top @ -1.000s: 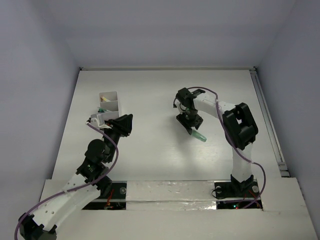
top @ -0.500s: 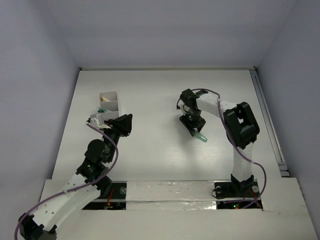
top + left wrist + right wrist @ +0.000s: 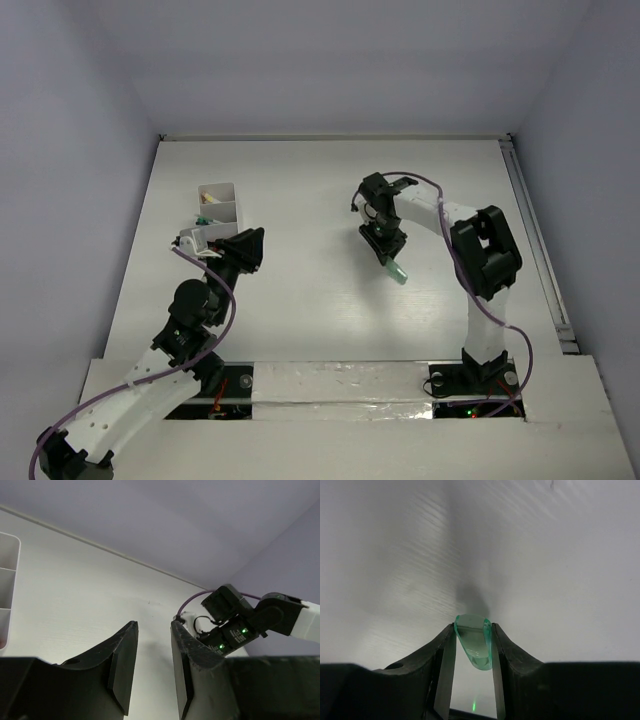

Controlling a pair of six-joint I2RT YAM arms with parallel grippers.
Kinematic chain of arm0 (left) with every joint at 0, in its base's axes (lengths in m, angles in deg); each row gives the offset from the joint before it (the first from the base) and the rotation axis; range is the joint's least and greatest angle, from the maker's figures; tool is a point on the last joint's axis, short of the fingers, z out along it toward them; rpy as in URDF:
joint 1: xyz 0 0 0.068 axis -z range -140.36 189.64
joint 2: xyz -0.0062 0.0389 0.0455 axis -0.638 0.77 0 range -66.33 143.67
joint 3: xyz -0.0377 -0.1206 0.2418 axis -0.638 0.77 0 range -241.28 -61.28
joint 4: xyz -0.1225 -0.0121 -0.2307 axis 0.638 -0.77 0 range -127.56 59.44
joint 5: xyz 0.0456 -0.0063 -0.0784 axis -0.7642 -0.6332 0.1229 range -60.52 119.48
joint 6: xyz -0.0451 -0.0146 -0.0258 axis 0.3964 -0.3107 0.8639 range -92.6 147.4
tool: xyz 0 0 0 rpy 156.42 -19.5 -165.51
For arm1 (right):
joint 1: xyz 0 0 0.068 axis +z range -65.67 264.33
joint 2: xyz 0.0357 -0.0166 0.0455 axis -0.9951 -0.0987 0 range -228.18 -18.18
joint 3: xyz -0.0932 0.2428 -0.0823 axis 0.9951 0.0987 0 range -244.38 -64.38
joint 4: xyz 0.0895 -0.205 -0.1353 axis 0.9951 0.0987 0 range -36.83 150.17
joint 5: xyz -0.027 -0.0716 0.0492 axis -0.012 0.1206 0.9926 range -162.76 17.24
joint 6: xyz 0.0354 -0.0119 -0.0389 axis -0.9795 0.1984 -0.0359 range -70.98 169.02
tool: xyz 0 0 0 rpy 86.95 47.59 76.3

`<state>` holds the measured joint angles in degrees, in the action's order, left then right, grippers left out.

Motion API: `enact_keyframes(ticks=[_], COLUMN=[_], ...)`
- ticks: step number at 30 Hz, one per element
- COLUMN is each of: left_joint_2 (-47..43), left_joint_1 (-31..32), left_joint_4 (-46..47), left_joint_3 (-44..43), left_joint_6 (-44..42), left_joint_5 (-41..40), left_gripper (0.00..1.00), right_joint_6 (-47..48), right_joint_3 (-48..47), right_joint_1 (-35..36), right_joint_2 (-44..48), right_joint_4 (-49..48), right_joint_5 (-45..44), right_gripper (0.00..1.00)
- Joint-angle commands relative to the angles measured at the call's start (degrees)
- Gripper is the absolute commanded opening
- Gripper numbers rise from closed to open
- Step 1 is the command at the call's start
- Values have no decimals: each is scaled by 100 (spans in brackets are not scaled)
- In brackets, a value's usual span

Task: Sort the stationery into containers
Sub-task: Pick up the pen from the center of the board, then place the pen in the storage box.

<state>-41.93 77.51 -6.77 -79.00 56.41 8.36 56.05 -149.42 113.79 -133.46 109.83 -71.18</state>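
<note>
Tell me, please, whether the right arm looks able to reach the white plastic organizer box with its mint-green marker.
Probably yes: the table between the right gripper, shut on the mint-green marker, and the white organizer box looks free. The left gripper beside the box might crowd it.

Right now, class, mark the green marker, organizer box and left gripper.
green marker (image 3: 473, 641): right wrist view, translucent body
organizer box (image 3: 217, 187): top external view, far wall
left gripper (image 3: 153, 630): left wrist view, between fingertips
</note>
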Motion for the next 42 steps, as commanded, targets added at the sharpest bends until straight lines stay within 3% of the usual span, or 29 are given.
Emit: enact_keyframes(ticks=[1,4,9,10,14,20,23,27,42], left_joint_2=[-23,21,-75,-120,-515,-1051,-1236,-1333,-1104], left_joint_1=[28,28,28,28,28,28,28,28,28], left_joint_4=[240,258,161,126,108,-50,-50,-94,-68], left_joint_3=[5,14,5,5,110,181,268,286,251], left_joint_6=[-27,-45,-106,-115,-133,-133,-98,-80,-98], left_joint_5=[-67,-93,-269,-339,-401,-726,-849,-937,-893], left_gripper=[29,29,29,29,29,29,29,29,30], right_joint_6=[-210,-289,-885,-1166,-1888,-2855,-3049,-3102,-2988], right_joint_3=[-505,-497,-260,-120,-136,-408,-715,-1470,-2096], right_joint_1=[271,841,1807,1897,2064,2065,2065,2065,2065], right_joint_2=[743,1069,1070,991,552,-257,-731,-1451,-2077], right_joint_4=[-585,-1594,-4308,-5192,-6978,-9099,-9602,-9560,-9411], right_joint_5=[472,1088,2142,2249,2776,3173,2962,2830,2364], right_gripper=[14,15,16,16,17,19,20,21,23])
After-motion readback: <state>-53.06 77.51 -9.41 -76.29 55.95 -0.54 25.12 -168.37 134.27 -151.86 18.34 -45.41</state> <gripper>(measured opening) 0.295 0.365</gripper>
